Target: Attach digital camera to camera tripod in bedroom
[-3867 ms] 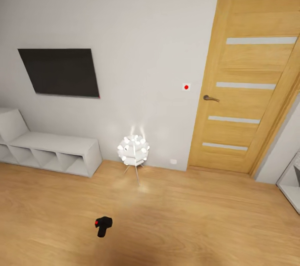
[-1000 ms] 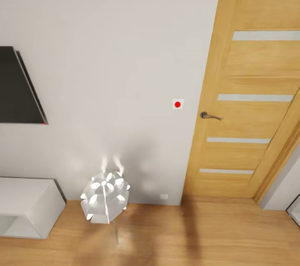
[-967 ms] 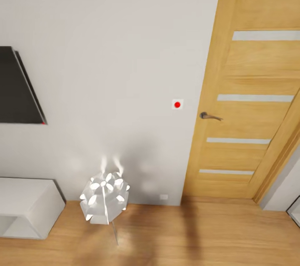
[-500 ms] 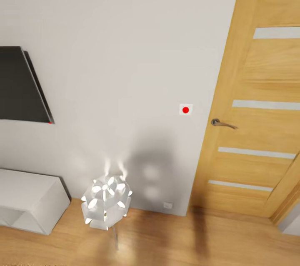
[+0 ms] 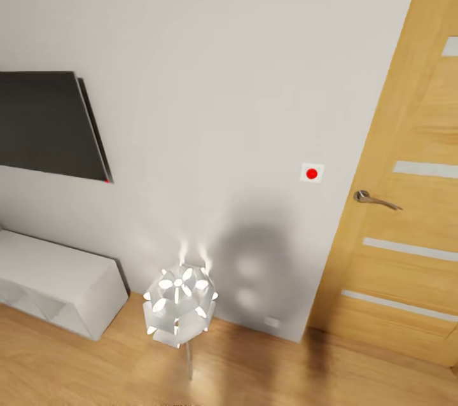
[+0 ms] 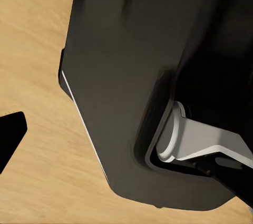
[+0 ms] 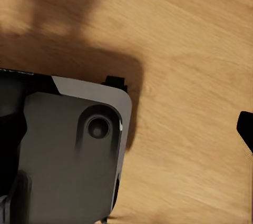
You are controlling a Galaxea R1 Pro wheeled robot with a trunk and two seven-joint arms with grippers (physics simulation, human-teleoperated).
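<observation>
Head view faces a white wall (image 5: 222,43) with a dark wall-mounted screen (image 5: 48,123), a glowing floor lamp (image 5: 180,305) and a wooden door (image 5: 413,202). Camera, tripod and direction unseen; claw states cannot be told.

You're facing the bedroom's white wall (image 5: 210,75), with the wooden door (image 5: 413,202) at its right and light wood plank floor (image 5: 76,368) below. White cube shelves (image 5: 57,285) sit low against the wall at left.
</observation>
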